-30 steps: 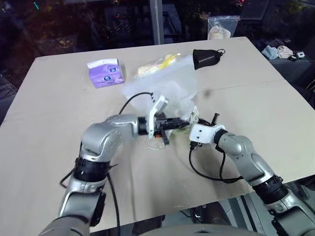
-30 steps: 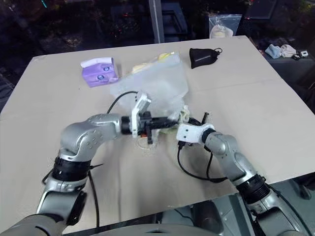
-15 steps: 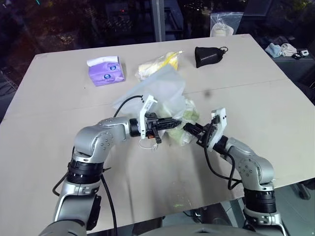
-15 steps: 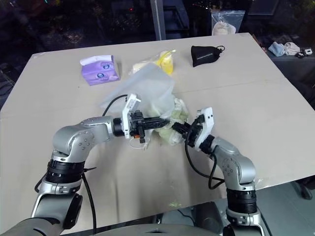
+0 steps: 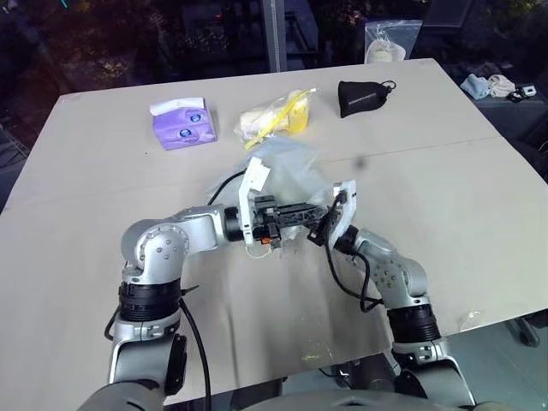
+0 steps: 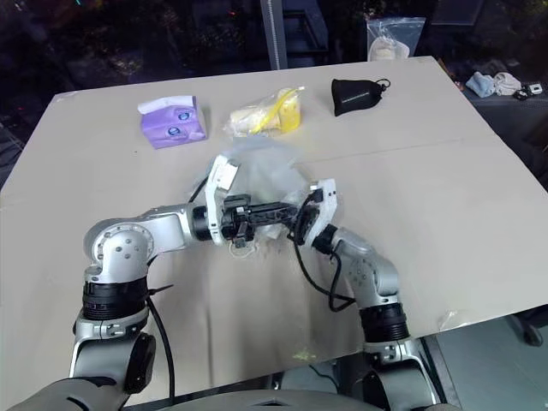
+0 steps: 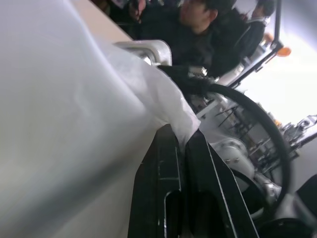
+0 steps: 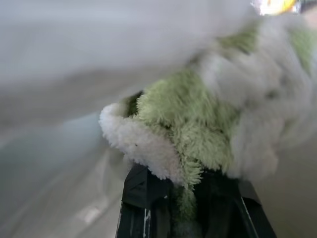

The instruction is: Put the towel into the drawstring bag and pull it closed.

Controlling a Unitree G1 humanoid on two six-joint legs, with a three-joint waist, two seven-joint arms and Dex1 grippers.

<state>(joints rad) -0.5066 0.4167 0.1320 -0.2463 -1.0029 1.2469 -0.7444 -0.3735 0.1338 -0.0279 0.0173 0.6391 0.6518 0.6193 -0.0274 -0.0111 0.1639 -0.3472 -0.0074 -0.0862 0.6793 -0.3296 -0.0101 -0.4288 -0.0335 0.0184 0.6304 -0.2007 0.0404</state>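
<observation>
My left pincer (image 7: 181, 141) was pressed together on an edge of the drawstring bag (image 5: 287, 167), holding it above the middle of the desk (image 5: 445, 180). My right pincer (image 8: 185, 181) pinched the towel (image 8: 198, 129) inside the bag's frosted film.

The left gripper (image 5: 310, 213) is being held level over the table's middle, pointing toward the robot's right, its fingers (image 7: 171, 163) being pressed together on a fold of the drawstring bag (image 5: 287, 171). The right gripper (image 5: 323, 229) is being aimed back at it, closed on the towel (image 8: 198, 129), both elbows being kept bent.
</observation>
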